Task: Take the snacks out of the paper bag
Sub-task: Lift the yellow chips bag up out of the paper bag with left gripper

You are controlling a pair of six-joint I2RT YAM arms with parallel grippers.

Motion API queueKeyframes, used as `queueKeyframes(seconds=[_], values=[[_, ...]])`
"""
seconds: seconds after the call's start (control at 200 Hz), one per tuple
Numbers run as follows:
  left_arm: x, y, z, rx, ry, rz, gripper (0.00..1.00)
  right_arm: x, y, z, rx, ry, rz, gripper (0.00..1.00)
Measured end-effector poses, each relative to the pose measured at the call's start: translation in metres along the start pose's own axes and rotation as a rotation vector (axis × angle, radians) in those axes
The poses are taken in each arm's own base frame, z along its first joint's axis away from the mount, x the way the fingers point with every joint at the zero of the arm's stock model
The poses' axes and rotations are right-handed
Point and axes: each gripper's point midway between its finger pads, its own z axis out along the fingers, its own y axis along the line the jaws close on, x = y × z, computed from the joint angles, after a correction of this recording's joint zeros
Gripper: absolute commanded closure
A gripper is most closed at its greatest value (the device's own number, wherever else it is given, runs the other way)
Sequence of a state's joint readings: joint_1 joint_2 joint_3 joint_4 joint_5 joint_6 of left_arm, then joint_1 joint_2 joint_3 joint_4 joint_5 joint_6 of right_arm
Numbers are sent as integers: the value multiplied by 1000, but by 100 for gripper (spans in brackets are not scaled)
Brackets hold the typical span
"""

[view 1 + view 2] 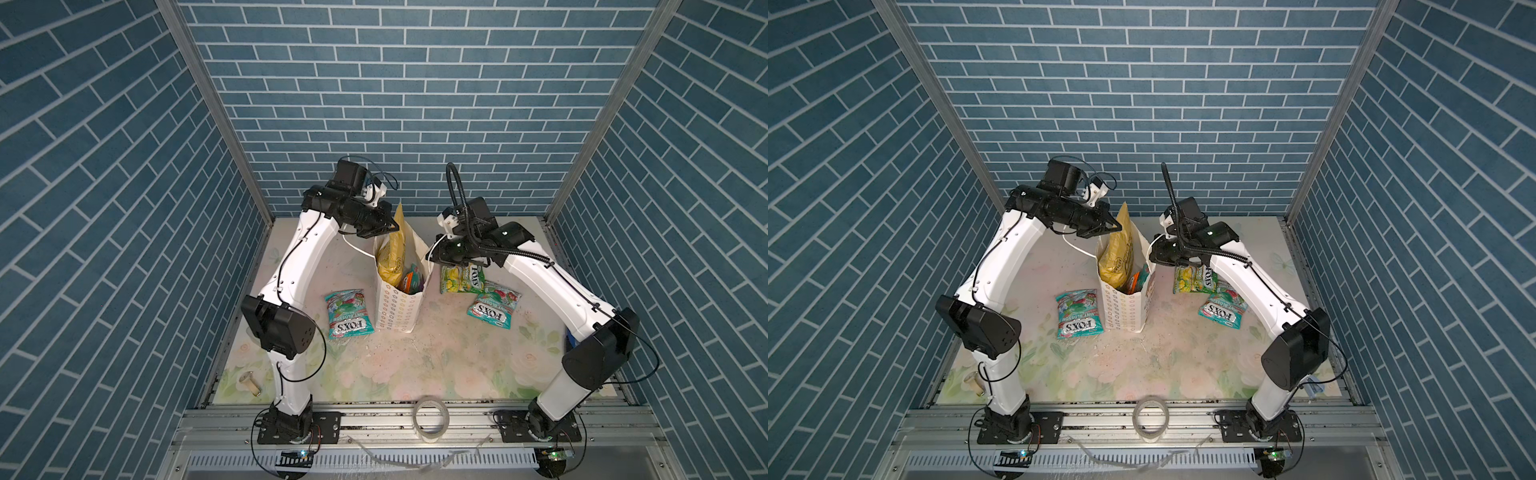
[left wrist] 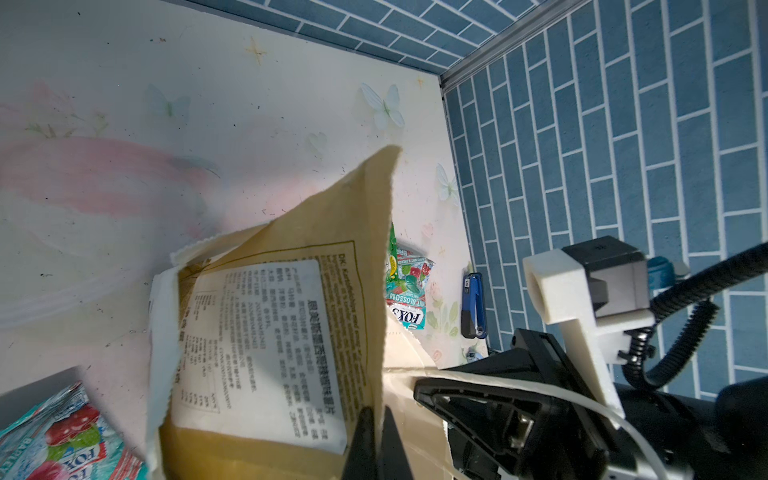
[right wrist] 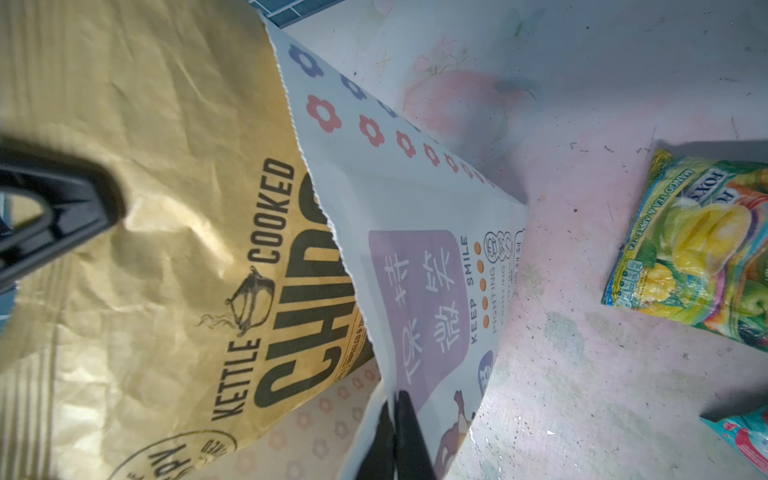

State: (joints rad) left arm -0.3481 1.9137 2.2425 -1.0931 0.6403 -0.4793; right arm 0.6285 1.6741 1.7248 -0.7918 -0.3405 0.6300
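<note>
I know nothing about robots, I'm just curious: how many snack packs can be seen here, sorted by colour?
Teal candy packets, on the table: 2
Yellow-green candy packet, on the table: 1
Yellow chips bag, standing in the paper bag: 1
Total: 4 plainly seen; the smaller packets deeper in the bag are too hidden to count.

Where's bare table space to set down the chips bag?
Front of the table, between paper bag and tape roll, is widest. Behind the bag is bare too. Crowded right of the bag: yellow-green packet and teal packet lie together there.
</note>
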Motion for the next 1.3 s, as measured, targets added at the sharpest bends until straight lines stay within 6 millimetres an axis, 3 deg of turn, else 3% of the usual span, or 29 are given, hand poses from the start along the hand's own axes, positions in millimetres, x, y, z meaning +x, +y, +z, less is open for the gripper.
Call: queueKeyframes(seconds=[0.27,0.935,1.3], values=[[-16,-17,-22,93,-68,-2,100,-2,1,0,4,-3,-3,100],[-35,-32,-37,223,-109,-39,100,-1,2,1,18,9,-3,100],[-49,-51,-75,254,-196,5,100,-1,3,2,19,15,-8,100]])
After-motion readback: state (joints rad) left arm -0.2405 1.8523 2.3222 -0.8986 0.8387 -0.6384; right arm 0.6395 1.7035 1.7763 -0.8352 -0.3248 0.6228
